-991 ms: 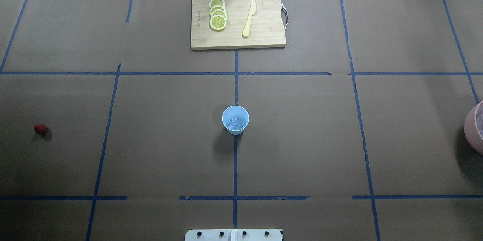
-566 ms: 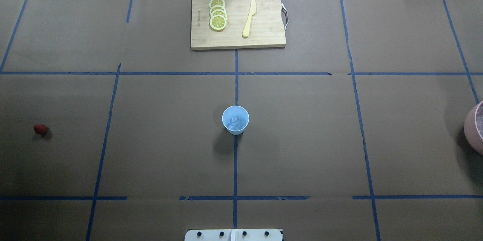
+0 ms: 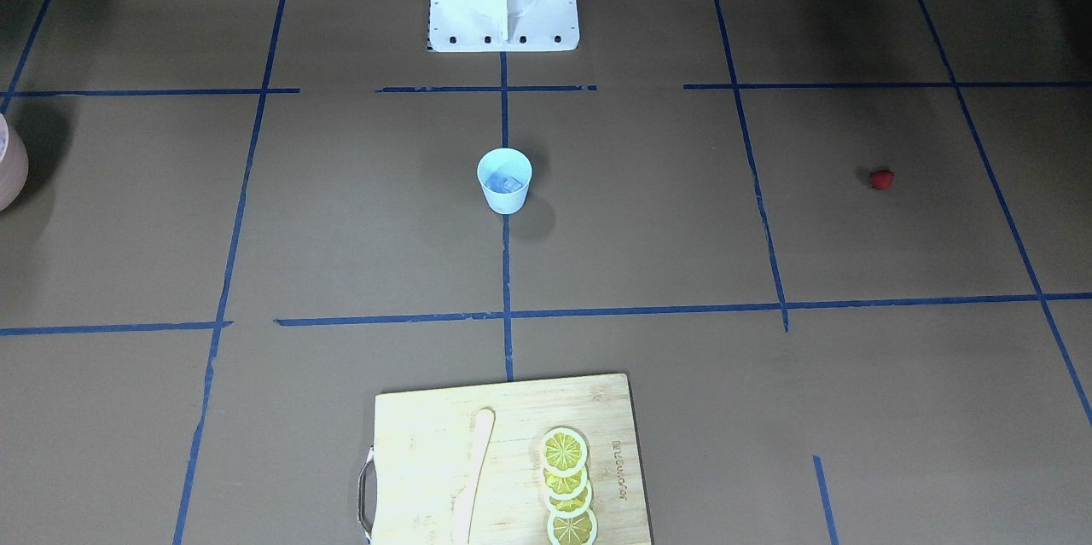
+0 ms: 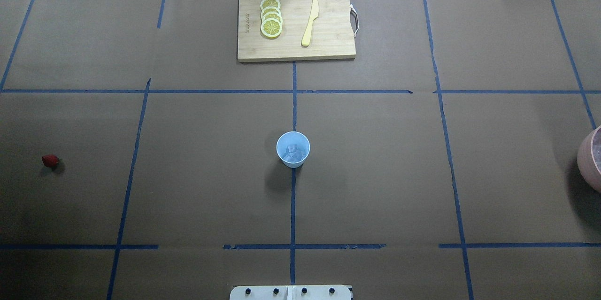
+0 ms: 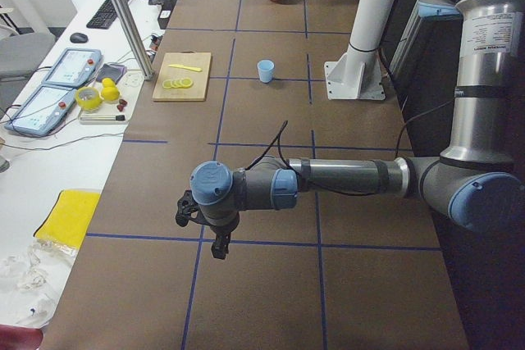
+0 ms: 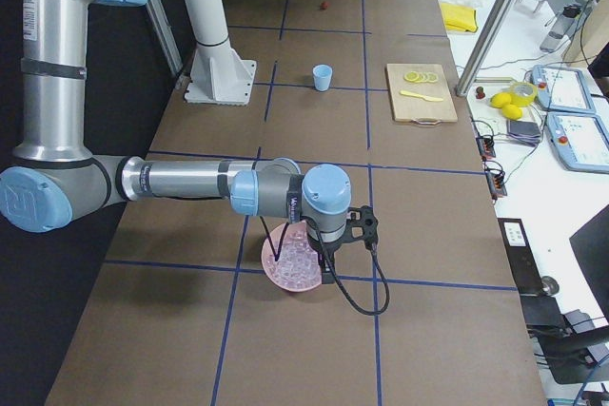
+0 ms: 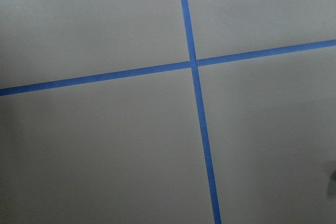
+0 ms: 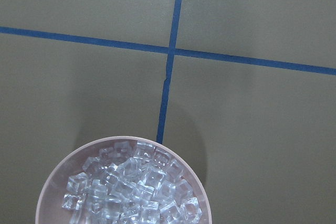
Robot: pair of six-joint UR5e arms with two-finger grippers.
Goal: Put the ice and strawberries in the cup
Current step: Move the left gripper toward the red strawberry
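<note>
light-blue tapered plastic cup (image 4: 293, 149) | tiny red rounded strawberry (image 4: 50, 160) | brown paper bench (image 4: 375, 173), blue tape grid (image 4: 211, 91) | pinkish round bowl (image 8: 50, 195), translucent whitish ice cubes (image 8: 131, 187)

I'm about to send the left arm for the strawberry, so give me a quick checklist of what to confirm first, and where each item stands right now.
1. The cup is upright with its mouth unobstructed: ok.
2. The ice is in the cup: ok.
3. The strawberry lies alone, free to grasp: ok.
4. The left gripper is above the strawberry: not ok; its wrist view shows the strawberry only at the right edge.
5. The left gripper is open: cannot tell.
6. The right gripper is away from the cup, over the pink bowl: ok.
</note>
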